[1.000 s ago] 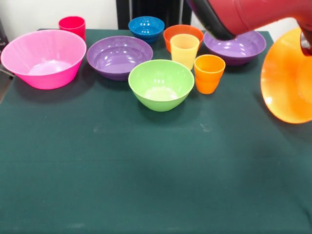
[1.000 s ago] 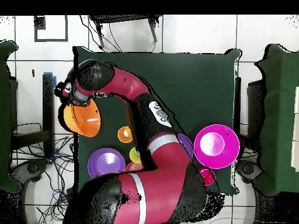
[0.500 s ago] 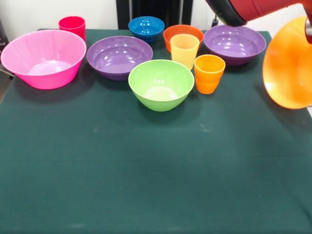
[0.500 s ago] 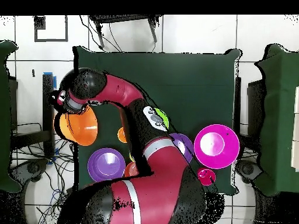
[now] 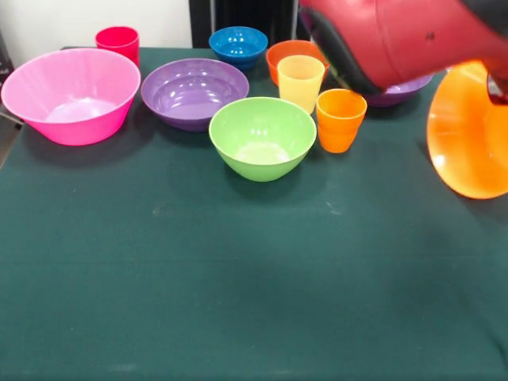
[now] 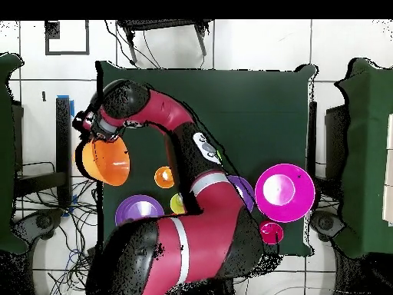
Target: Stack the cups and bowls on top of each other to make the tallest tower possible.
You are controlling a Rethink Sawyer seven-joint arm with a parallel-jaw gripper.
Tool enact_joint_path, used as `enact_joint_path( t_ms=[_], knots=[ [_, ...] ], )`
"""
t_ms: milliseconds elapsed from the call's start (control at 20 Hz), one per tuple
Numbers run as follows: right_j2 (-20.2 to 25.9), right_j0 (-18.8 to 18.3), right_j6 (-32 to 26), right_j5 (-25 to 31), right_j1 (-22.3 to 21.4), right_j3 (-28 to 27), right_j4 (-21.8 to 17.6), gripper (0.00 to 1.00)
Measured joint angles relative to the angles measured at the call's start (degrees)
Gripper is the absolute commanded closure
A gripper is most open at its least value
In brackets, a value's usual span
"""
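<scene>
The big orange bowl (image 5: 470, 135) hangs tilted on its side over the table's right edge, its opening facing left. My gripper (image 5: 499, 79) is shut on its upper rim; from overhead the gripper (image 6: 93, 132) sits just above the orange bowl (image 6: 105, 160). On the table stand the big pink bowl (image 5: 71, 95), a purple bowl (image 5: 194, 91), the green bowl (image 5: 262, 136), the blue bowl (image 5: 238, 44) and the orange-red bowl (image 5: 290, 52). The red cup (image 5: 117, 38), yellow cup (image 5: 301, 82) and orange cup (image 5: 340, 119) stand upright. A second purple bowl (image 5: 406, 86) is mostly hidden behind my arm.
My red arm (image 5: 389, 40) crosses the upper right of the front view, low over the back row of bowls. The green cloth table (image 5: 238, 278) stretches wide in front of the dishes. Overhead, the arm (image 6: 192, 146) covers the green bowl.
My arm has swung down across the back right, covering most of the right purple bowl. The orange bowl has shifted slightly lower in my grip at the table's edge.
</scene>
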Motion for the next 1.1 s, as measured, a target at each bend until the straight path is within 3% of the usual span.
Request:
enact_joint_path(
  t_ms=[400,500,750,900,1100],
  knots=[
    [0.1,1.5,0.1,16.6,8.3,-14.7,0.4,1.0],
    [0.6,2.1,0.6,24.3,11.5,-20.4,0.8,1.0],
    [2.7,2.7,3.8,36.4,16.6,-29.1,3.0,1.0],
    [4.0,2.7,7.6,42.1,19.8,-33.8,4.4,1.0],
    [5.1,2.4,11.5,45.0,22.8,-37.3,4.8,1.0]
  ],
)
